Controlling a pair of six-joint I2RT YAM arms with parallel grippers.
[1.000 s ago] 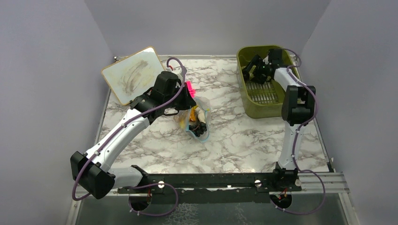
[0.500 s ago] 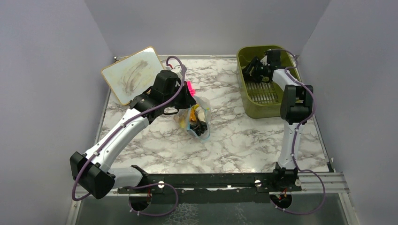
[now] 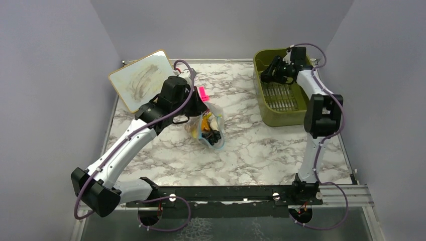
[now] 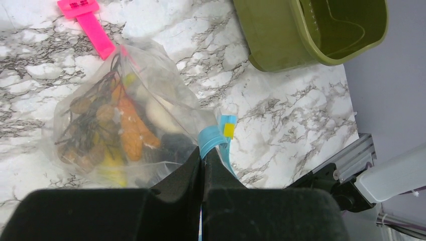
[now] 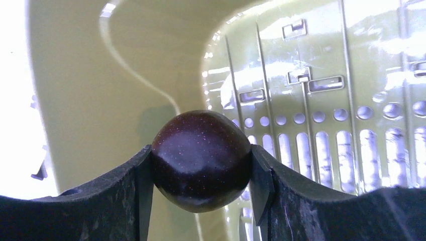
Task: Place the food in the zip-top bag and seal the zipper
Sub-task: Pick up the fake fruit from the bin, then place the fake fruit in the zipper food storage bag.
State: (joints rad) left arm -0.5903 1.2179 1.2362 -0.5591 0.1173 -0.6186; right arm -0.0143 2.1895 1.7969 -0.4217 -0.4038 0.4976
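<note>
The clear zip-top bag (image 3: 209,126) lies on the marble table, mouth toward the near side. In the left wrist view the bag (image 4: 166,108) holds toy food: an orange piece (image 4: 131,128), a yellow piece (image 4: 111,164), brownish bits and a dark piece. My left gripper (image 4: 202,156) is shut on the blue-teal zipper (image 4: 210,139) at the bag's mouth; from above it (image 3: 198,112) sits at the bag's left side. My right gripper (image 5: 201,168) is shut on a dark round purple food piece (image 5: 201,150), held over the olive bin; from above it (image 3: 266,75) is at the bin's far left.
The olive-green bin (image 3: 268,114) stands at the back right; its slotted floor (image 5: 321,115) shows below the held piece. A pink clip (image 3: 203,93) lies just behind the bag, also in the left wrist view (image 4: 90,24). A whiteboard (image 3: 140,80) leans at the back left.
My right gripper has closed on the dark piece and risen. My left arm shifted slightly, still holding the zipper.
</note>
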